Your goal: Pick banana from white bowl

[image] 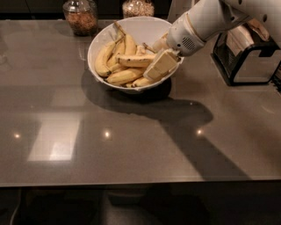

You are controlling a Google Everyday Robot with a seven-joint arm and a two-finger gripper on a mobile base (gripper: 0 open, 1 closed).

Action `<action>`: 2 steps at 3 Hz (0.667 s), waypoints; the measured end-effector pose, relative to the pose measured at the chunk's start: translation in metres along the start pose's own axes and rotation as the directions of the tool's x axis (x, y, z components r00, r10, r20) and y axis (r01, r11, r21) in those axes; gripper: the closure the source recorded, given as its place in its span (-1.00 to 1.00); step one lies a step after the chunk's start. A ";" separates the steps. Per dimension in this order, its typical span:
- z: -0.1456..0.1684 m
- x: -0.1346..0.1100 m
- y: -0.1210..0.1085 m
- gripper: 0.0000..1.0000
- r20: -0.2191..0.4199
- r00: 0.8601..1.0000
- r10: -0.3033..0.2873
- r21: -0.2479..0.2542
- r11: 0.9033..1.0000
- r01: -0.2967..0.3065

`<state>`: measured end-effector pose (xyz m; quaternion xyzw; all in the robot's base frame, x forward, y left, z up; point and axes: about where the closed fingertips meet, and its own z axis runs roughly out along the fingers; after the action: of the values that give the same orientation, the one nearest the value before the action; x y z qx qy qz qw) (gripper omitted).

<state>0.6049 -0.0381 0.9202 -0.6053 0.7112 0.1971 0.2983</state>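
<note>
The white bowl (102, 38) stands at the back middle of the dark table and holds several bananas. A long, nearly straight yellow banana (133, 60) lies crosswise on top of the pile, above shorter curved bananas (104, 58). My gripper (158, 55) reaches in from the upper right, over the bowl's right rim. It is open. One cream finger (160, 65) is on the near side of the straight banana's right end, and the other is on its far side. That end of the banana is hidden behind the gripper.
Two glass jars (81, 15) (137, 7) stand behind the bowl at the table's back edge. A black wire rack (246, 59) with items stands at the right. The dark glossy table (131, 145) stretches toward the front.
</note>
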 end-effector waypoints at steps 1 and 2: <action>0.001 0.001 0.000 0.26 -0.003 1.000 0.001 -0.002 1.000 -0.001; 0.002 0.002 0.001 0.73 -0.006 1.000 0.003 -0.003 1.000 -0.003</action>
<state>0.6045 -0.0385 0.9170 -0.6051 0.7128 0.1970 0.2950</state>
